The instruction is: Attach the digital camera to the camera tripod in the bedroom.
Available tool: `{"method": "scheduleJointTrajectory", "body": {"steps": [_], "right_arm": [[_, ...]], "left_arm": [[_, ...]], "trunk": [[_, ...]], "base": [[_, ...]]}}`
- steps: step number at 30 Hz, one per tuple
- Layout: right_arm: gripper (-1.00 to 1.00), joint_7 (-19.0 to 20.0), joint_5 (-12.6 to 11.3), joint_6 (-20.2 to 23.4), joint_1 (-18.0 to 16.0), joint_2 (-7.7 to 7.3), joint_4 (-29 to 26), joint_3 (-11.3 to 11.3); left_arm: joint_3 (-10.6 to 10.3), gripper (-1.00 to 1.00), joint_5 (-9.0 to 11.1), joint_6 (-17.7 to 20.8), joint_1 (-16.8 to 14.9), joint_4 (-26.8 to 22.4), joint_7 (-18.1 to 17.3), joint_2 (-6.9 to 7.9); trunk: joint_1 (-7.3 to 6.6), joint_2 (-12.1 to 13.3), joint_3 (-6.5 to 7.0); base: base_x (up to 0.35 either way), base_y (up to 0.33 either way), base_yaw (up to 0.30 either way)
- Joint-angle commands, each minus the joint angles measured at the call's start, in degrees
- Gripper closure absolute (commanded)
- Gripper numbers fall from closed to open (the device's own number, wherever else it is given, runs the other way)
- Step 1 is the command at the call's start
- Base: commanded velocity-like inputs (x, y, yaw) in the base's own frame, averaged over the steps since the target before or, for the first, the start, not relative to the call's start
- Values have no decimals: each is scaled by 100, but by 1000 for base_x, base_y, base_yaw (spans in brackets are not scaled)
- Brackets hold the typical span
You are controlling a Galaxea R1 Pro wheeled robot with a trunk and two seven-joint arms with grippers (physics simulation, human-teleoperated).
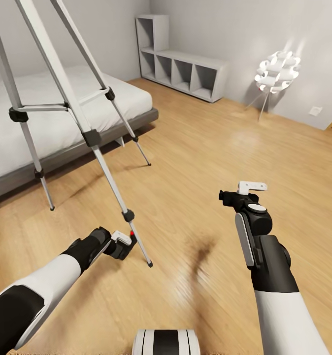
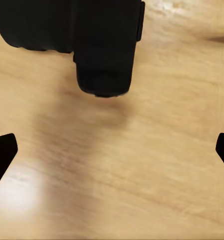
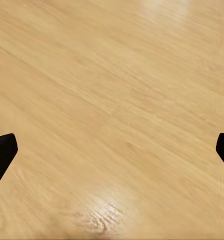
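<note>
Left gripper [image 1: 125, 245]: fingers spread wide over the floor, gripping nothing; the digital camera [image 2: 104, 45] is lying just ahead of its fingertips, seemingly untouched, beside the camera tripod's [image 1: 77, 116] nearest foot. Right gripper [image 1: 235, 197]: hanging open and empty above bare wood floor [image 3: 112, 100]. Tripod is standing before the grey bed [image 1: 62, 123]. Shelf unit [image 1: 185, 69] and white lamp [image 1: 277, 71] are standing along the far wall.

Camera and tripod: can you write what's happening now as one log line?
left pincer: open, at digital camera, not gripping | right pincer: open over wood floor | camera tripod: standing by bed, no camera mounted
</note>
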Motion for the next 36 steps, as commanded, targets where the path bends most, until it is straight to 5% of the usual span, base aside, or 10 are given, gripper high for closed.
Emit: {"method": "scheduleJointTrajectory", "body": {"steps": [1, 15, 36], "right_arm": [[-100, -26, -3, 30, -4, 1, -5, 5], [-100, -26, -1, 30, -4, 1, -5, 5], [-100, -23, 6, 30, -4, 1, -5, 5]], "left_arm": [[-32, -100, 2, 23, -3, -11, -19, 9], [-31, -100, -1, 23, -3, -11, -19, 22], [-32, -100, -5, 21, -3, 24, -19, 40]], "trunk": [[1, -3, -27], [37, -22, -337], [37, -22, -337]], "base": [[0, 0, 0], [0, 0, 0], [107, 56, 0]]}}
